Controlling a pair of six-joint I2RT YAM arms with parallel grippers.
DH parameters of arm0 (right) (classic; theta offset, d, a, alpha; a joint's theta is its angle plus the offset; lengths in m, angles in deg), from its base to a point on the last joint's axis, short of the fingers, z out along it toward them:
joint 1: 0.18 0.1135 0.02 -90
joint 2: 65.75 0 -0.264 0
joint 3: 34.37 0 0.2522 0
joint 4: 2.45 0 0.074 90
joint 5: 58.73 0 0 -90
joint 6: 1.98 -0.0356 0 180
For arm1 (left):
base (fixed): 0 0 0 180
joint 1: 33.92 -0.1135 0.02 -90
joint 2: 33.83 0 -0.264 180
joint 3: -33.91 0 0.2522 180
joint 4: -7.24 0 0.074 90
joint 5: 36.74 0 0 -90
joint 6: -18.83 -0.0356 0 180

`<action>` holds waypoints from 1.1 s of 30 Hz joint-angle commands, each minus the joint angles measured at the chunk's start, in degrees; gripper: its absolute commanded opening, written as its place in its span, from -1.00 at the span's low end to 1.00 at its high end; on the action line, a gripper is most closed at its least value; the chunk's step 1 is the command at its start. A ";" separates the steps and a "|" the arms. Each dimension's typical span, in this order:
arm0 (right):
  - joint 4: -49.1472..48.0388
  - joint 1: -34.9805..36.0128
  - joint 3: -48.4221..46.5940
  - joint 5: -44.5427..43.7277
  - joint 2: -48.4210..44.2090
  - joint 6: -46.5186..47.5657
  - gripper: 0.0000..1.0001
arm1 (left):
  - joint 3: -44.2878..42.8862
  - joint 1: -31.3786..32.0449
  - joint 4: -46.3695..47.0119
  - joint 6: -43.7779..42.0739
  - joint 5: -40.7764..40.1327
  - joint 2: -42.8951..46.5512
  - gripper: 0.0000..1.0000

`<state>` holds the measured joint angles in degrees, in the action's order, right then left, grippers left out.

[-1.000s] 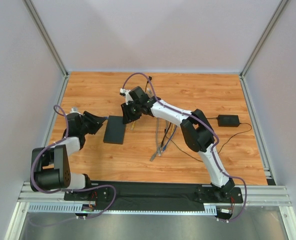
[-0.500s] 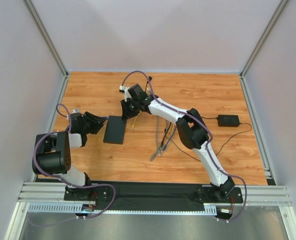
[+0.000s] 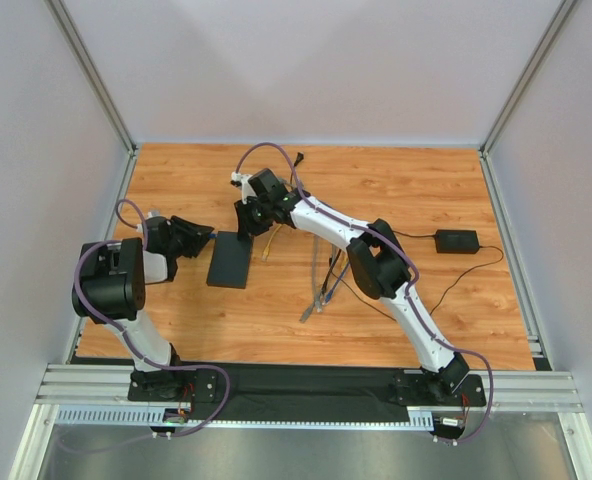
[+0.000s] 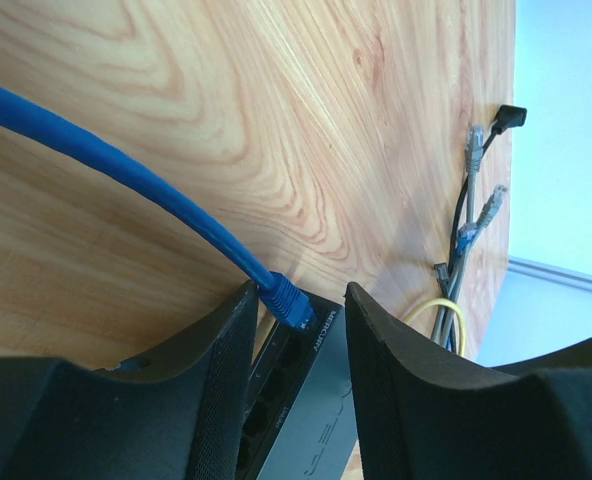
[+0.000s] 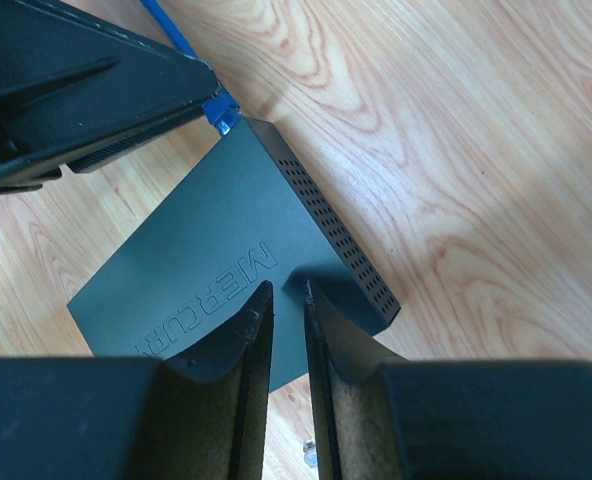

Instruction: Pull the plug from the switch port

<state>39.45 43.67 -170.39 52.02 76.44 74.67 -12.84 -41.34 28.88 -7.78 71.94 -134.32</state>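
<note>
The plug [image 4: 289,305], a blue connector on a blue cable [image 4: 126,160], is seated in the switch port [image 4: 301,330], at one end of a row of sockets on the narrow edge of a flat black box [image 3: 229,262] marked MERCURY. The box lies flat on the wooden desk [image 3: 396,190], left of centre.

The left end effector [image 4: 301,295] is low at the box's left side with its two fingers open, one on each side of the plug. One finger is just beside the plug and the other stands clear of it, so nothing is gripped.

The right end effector [image 5: 284,297] is over the box's top face near a vented edge. Its fingers are almost together, with a narrow slit between them and nothing in it. Whether the tips touch the box cannot be told.

A bundle of loose cables [image 3: 326,285] lies to the right of the box. A small black adapter brick [image 3: 456,241] sits well apart, near the desk's right edge.
</note>
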 commanded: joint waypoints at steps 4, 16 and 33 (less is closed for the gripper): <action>2.27 0.35 -3.87 -0.54 2.04 2.09 -0.58 | 0.21 1.18 -1.56 -0.81 -2.16 0.55 -0.04; 2.71 0.27 -4.57 -0.80 2.04 2.62 -0.58 | -0.49 1.88 -4.99 -2.05 -0.66 1.43 -0.11; 2.71 0.26 -4.66 -0.36 1.86 3.06 -0.55 | 0.03 2.06 -1.56 -0.20 -1.01 0.38 -0.60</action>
<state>41.15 43.67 -172.86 51.93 77.54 76.14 -13.15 -39.68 25.66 -7.36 71.00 -133.71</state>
